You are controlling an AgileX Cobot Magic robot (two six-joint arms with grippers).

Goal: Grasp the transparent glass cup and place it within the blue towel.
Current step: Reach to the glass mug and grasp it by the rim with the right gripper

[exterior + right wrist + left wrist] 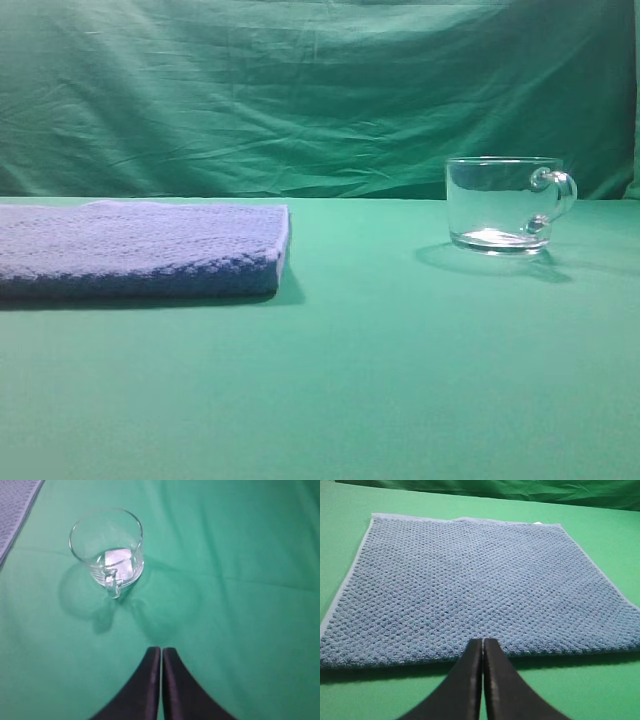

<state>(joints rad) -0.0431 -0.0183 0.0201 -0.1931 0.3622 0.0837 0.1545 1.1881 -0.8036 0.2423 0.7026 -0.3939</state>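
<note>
Upright transparent glass cup (505, 203), handle rightward

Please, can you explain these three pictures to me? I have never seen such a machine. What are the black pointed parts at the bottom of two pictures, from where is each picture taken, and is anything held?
This is a robot with two arms, and each arm ends in a gripper with two black fingers. One picture looks across the table from the front. The other two come from small cameras on the wrists, looking past the fingers.

The left gripper points at a blue towel, which lies flat on the green table cover. The right gripper points at a transparent glass cup, which stands upright, apart from the towel, with its handle towards that camera.

Both pairs of fingers are pressed together and hold nothing. The cup is untouched.
</note>
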